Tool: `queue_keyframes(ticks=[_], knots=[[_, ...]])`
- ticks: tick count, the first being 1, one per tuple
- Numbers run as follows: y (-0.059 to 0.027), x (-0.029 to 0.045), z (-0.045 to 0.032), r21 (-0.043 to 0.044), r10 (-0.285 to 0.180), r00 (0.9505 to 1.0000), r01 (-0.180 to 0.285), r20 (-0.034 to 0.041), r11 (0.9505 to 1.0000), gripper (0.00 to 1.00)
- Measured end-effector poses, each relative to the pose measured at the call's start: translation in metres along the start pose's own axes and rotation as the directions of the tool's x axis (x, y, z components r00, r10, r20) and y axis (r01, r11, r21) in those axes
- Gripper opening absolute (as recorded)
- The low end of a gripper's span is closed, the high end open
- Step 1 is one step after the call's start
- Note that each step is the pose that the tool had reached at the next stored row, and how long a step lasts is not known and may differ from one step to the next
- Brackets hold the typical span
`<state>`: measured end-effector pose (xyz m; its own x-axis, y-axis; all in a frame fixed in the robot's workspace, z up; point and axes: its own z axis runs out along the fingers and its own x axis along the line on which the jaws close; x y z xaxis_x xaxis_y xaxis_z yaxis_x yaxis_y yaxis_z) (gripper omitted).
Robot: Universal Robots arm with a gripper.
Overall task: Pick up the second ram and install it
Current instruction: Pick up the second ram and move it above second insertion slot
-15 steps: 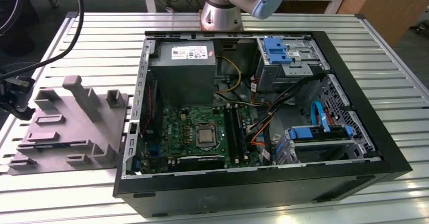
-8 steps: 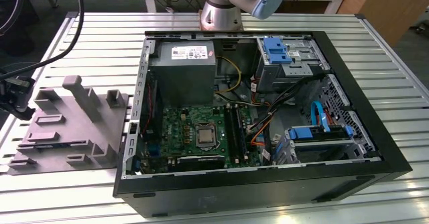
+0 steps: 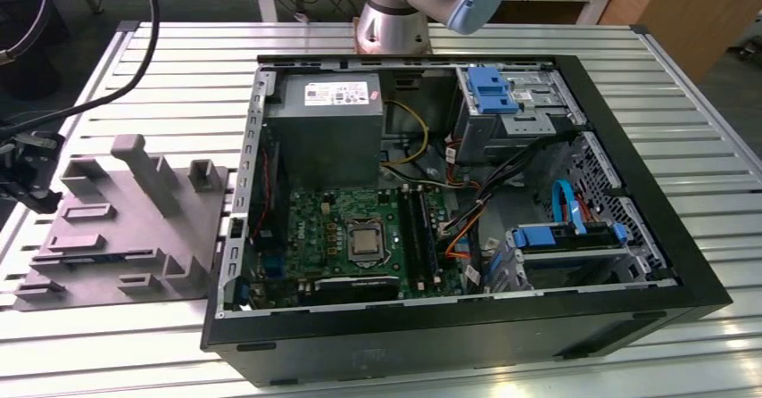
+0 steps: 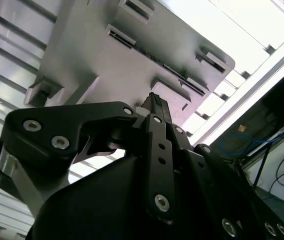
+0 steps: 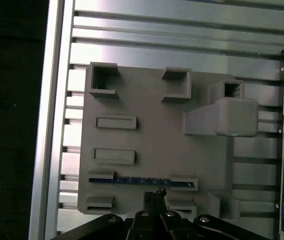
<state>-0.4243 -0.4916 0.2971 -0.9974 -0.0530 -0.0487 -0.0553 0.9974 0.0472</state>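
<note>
– Ram, thin dark blue-green circuit-board strip: where?
– Edgewise in slot holders of grey moulded plastic tray, on slatted metal table.
– Black gripper?
– Fingers clenched together, holding nothing, near ram.

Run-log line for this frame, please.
gripper shut, empty | nearest: second ram | ram lying in grey tray slot | not installed

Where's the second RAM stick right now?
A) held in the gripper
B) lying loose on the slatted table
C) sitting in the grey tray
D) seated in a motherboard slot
C: in the first wrist view, the second ram shows as a blue strip slotted into the grey tray, with the gripper close to it.
</note>
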Motion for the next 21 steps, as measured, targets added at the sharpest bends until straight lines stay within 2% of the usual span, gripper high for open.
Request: queue_keyframes(ticks=[5, 10, 13, 16, 21], knots=[[-0.0001, 0.0001, 0.0015, -0.0044, -0.091, 0.9958, 0.091, -0.0041, 0.9958, 0.11], [-0.0001, 0.0001, 0.003, -0.0087, -0.18, 0.9836, 0.18, -0.0078, 0.9836, 0.11], [-0.0002, 0.0002, 0.0039, -0.0115, -0.234, 0.9721, 0.234, -0.01, 0.9721, 0.11], [-0.0002, 0.0002, 0.0048, -0.0141, -0.286, 0.958, 0.286, -0.0119, 0.9581, 0.11], [-0.0003, 0.0003, 0.0064, -0.019, -0.372, 0.9281, 0.372, -0.0148, 0.9281, 0.11]])
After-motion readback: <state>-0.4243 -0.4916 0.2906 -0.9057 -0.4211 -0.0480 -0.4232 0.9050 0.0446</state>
